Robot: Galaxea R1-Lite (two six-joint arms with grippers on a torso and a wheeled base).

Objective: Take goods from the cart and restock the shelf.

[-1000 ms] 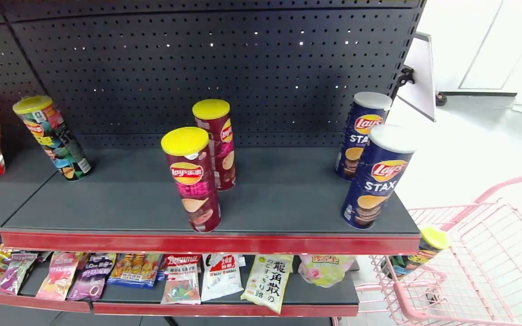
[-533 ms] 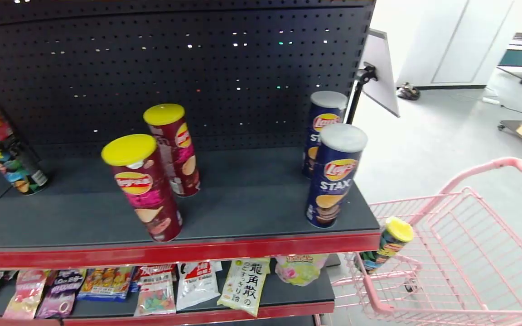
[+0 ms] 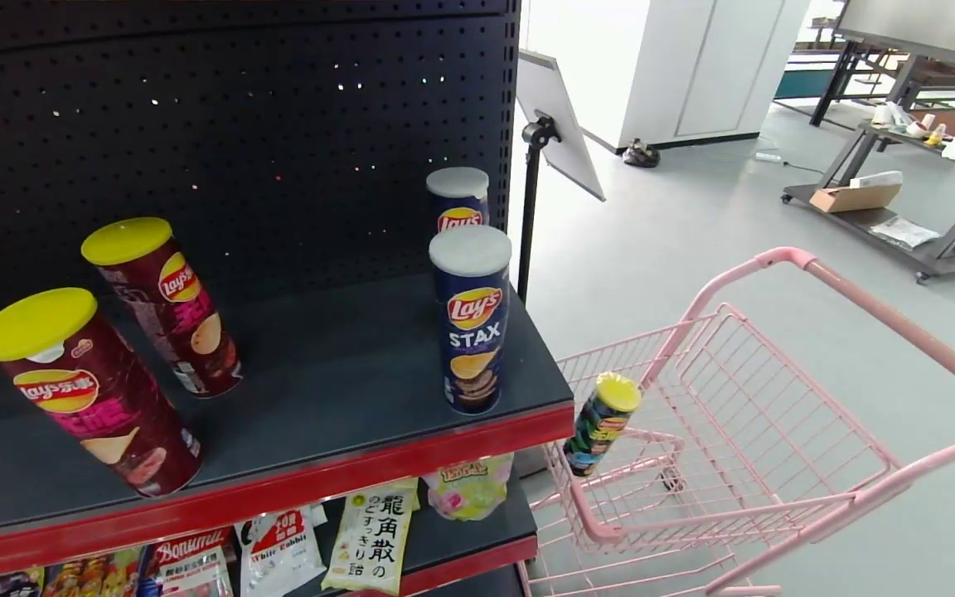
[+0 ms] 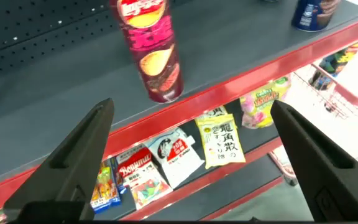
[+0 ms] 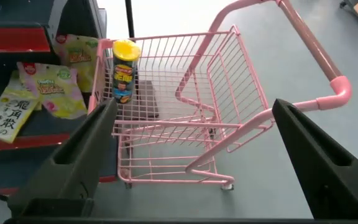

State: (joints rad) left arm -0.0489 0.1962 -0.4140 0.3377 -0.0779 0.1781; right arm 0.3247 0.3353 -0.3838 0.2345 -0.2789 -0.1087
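A pink wire cart (image 3: 697, 319) stands to the right of the shelf (image 3: 320, 473). One chip can with a yellow lid (image 3: 602, 423) leans in the cart's corner nearest the shelf, also seen in the right wrist view (image 5: 123, 71). On the grey shelf top stand two maroon cans with yellow lids (image 3: 96, 398) (image 3: 167, 307) and two navy cans with grey lids (image 3: 472, 332) (image 3: 455, 203). My left gripper (image 4: 191, 104) is open in front of the shelf's red edge, below the front maroon can (image 4: 151, 50). My right gripper (image 5: 194, 104) is open in front of the cart (image 5: 339, 88).
Snack bags (image 3: 374, 539) lie on the lower shelf. A white board on a black stand (image 3: 560, 124) is behind the shelf's right end. Low trolley tables (image 3: 900, 207) stand far right. Bare floor surrounds the cart.
The head camera has turned to the right, so the shelf has slid left and more of the cart shows. The cans stay where they were.
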